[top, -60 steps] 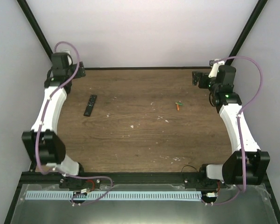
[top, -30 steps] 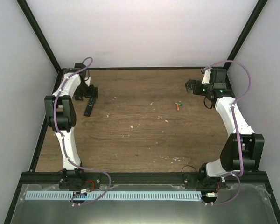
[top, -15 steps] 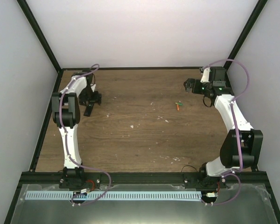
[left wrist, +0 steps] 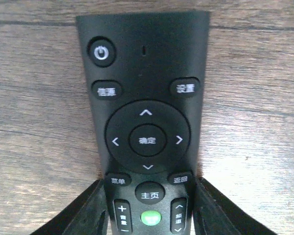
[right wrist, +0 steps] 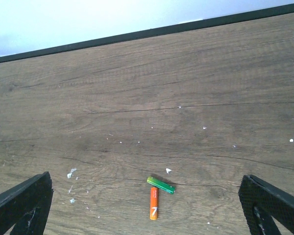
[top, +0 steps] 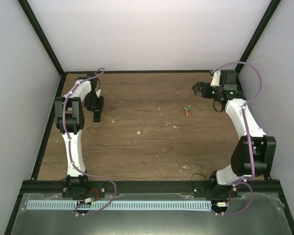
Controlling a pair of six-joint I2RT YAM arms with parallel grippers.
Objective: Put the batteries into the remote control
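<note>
Two batteries (right wrist: 154,201) on open table (top: 147,147); right claw (right wrist: 144,178) spread; left claw (left wrist: 149,182) clamps remote control (left wrist: 144,98) near edge

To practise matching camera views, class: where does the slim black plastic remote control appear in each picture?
Top external: slim black plastic remote control, far left, towards the back edge.
Left wrist: fills the centre, buttons up.
Right wrist: not in it.
Shared landmark: brown wood-grain tabletop.
</note>
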